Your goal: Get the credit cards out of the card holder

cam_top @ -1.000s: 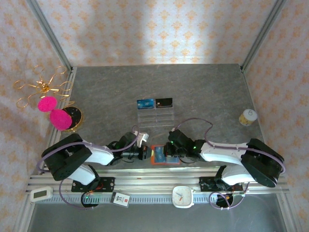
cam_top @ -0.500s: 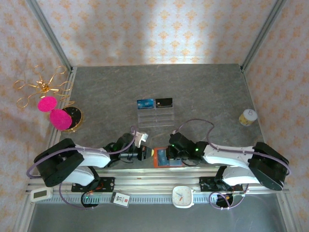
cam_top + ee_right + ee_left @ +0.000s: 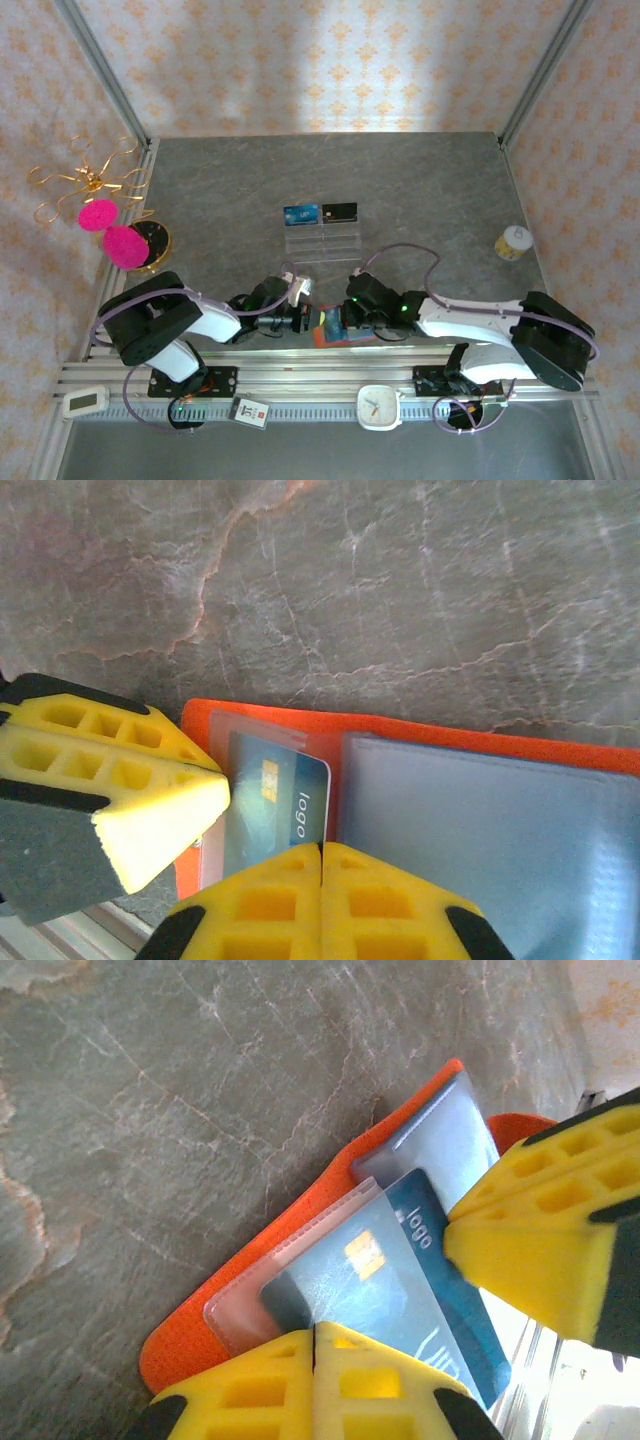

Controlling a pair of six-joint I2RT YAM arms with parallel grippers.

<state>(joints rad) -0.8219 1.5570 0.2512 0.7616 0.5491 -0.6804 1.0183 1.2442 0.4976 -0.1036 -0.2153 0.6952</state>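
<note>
**Card holder open, one card half out**

Card holder [image 3: 190, 1345] lies open at the table's [image 3: 420, 180] near edge, with a blue card [image 3: 390, 1290] poking from its clear slot. Left gripper [image 3: 315, 1338] and right gripper [image 3: 320, 858], both closed and gripping nothing, meet over it. Mid-table, a clear tray [image 3: 322, 243] has a second blue card [image 3: 301, 213] and a black card [image 3: 340, 212] at its far side.

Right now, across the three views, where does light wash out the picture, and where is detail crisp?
Top external: a bright patch washes the middle of the back wall; the table is evenly lit. Left wrist: the lower right corner burns out white, beside the blue card. Right wrist: even light, and the card's printing reads crisply.
</note>
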